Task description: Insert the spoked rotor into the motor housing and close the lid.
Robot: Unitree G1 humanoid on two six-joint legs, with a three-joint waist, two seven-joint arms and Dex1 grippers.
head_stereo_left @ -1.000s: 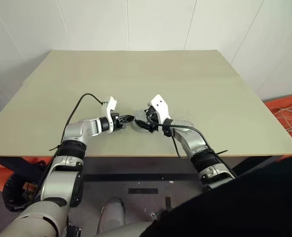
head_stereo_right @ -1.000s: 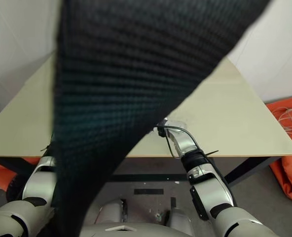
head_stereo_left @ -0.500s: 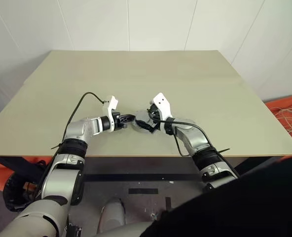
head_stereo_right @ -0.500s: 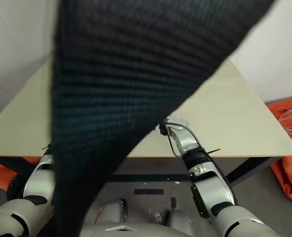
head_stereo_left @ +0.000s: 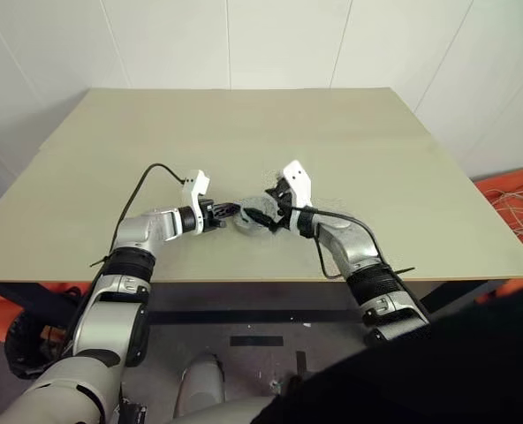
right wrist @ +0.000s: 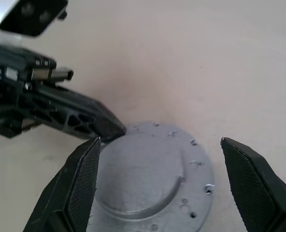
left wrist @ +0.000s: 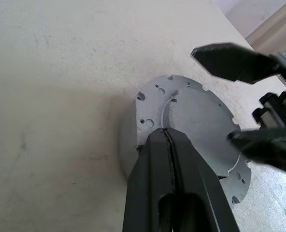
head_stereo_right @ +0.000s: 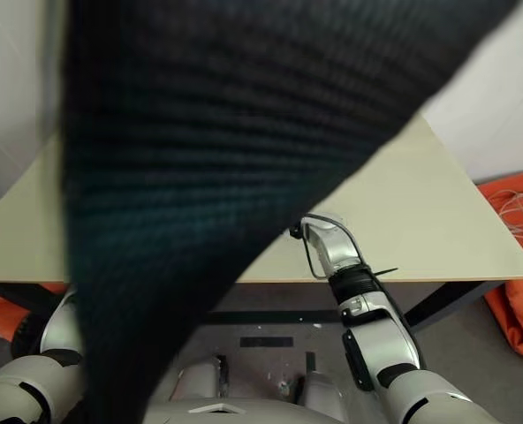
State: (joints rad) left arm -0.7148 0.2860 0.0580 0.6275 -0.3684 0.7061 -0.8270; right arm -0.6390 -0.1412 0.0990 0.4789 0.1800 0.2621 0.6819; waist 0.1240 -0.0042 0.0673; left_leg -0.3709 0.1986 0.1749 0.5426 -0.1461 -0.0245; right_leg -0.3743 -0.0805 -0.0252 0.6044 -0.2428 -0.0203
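The lid [left wrist: 196,125] lies silver-grey, domed face up near the table's front edge, also seen as the lid [head_stereo_left: 254,217]. Below its rim a grey wall shows, the motor housing [left wrist: 127,151]. The spoked rotor is hidden. My left gripper [left wrist: 164,131] is shut, with its tips resting on the lid's edge on the left side. On the other side my right gripper [right wrist: 161,142] is open wide, its fingers [right wrist: 80,183] spread on either side of the lid and slightly above it, holding nothing.
The beige table [head_stereo_left: 350,141] stretches back to a white wall. A black woven strap [head_stereo_right: 226,159] covers much of the right eye view. Orange cloth and loose cables [head_stereo_left: 518,208] lie on the floor to the right.
My right gripper has opened wider and lifted a little off the lid. The left gripper and the lid have stayed where they were.
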